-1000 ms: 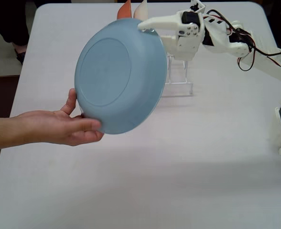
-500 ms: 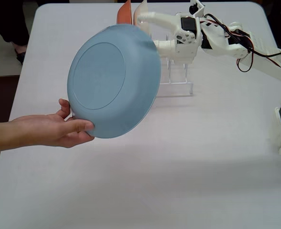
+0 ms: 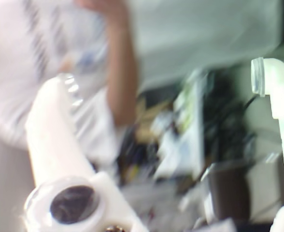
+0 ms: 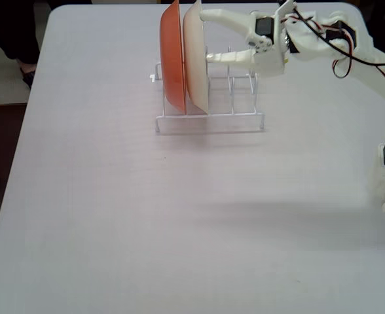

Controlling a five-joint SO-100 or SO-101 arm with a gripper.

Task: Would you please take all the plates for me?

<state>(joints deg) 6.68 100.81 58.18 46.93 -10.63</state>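
Orange plate (image 4: 172, 55) and cream-white plate (image 4: 196, 59) upright, touching, in the wire rack (image 4: 209, 121) on the desk (image 4: 179, 229). Tool (image 4: 204, 36) spread wide, empty, just beside the cream rim. Risks: dragging both plates together, tipping the light rack.

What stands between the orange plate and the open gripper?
Nothing but the cream-white plate, next to the orange plate; the fixed view shows the gripper just beside it.

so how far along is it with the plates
Two plates remain: the orange plate and cream plate stand upright in the rack. No blue or yellow plate is on the table now, and the other slots are vacant. The claw is open and holds nothing, right beside the cream plate, probably the next pick.
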